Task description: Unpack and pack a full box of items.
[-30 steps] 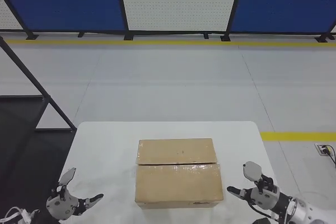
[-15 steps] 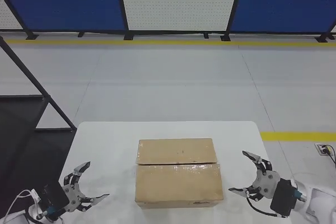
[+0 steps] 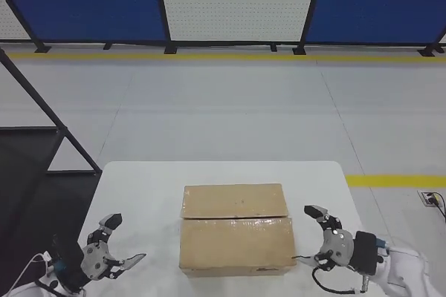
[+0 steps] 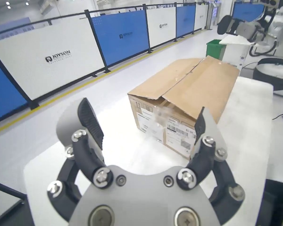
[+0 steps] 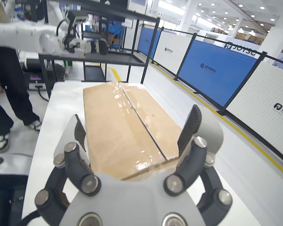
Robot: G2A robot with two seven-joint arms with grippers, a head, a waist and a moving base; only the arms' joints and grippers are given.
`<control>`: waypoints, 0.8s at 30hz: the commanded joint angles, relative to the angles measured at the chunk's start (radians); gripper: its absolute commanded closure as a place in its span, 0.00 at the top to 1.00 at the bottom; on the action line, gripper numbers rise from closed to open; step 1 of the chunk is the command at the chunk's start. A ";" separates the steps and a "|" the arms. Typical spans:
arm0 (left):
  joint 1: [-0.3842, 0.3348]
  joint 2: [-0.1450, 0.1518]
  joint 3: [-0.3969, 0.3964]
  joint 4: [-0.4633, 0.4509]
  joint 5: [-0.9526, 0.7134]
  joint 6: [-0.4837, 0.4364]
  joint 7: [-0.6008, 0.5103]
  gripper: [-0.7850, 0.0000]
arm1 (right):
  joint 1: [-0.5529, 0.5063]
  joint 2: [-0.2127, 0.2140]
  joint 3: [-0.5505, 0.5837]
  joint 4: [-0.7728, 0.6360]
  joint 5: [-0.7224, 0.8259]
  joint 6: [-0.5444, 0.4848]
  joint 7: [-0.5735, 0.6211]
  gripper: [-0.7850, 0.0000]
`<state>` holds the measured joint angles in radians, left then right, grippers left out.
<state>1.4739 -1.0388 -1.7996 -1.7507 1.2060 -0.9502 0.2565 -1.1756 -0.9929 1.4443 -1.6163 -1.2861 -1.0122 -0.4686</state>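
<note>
A brown cardboard box (image 3: 238, 230) sits in the middle of the white table (image 3: 141, 200), its top flaps loose and slightly raised, the clear tape along the seam (image 5: 141, 121) slit. My left gripper (image 3: 125, 239) hovers open by the table's near left corner, facing the box's labelled end (image 4: 169, 128) with a gap between them. My right gripper (image 3: 306, 235) is open just off the box's right end, its fingers spread toward the box. Neither gripper holds anything.
A black metal rack (image 3: 30, 148) stands off the table's left side. A green bin (image 4: 213, 46) sits on the floor past the box. Bare tabletop (image 4: 250, 109) lies around the box.
The right gripper has turned and moved in toward the box's right end. The left gripper has swung to face the box and shifted slightly toward it. Both stayed open.
</note>
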 commanded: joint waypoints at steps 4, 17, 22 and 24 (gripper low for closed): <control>-0.009 0.020 0.003 0.003 -0.330 -0.062 -0.265 1.00 | 0.085 0.089 -0.166 0.012 0.733 0.000 0.389 1.00; -0.027 0.071 -0.002 -0.021 -0.674 -0.047 -0.661 1.00 | 0.133 0.159 -0.154 0.023 1.232 0.000 0.718 1.00; -0.027 0.071 -0.002 -0.021 -0.674 -0.047 -0.661 1.00 | 0.131 0.158 -0.157 0.018 1.233 0.000 0.720 1.00; -0.018 0.071 0.013 -0.027 -0.667 -0.011 -0.679 1.00 | 0.125 0.157 -0.170 0.002 1.243 0.002 0.742 1.00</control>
<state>1.4506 -0.9681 -1.7973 -1.7729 0.5355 -0.9876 -0.4084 -1.0474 -0.8352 1.2816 -1.6055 -0.0496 -1.0121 0.2595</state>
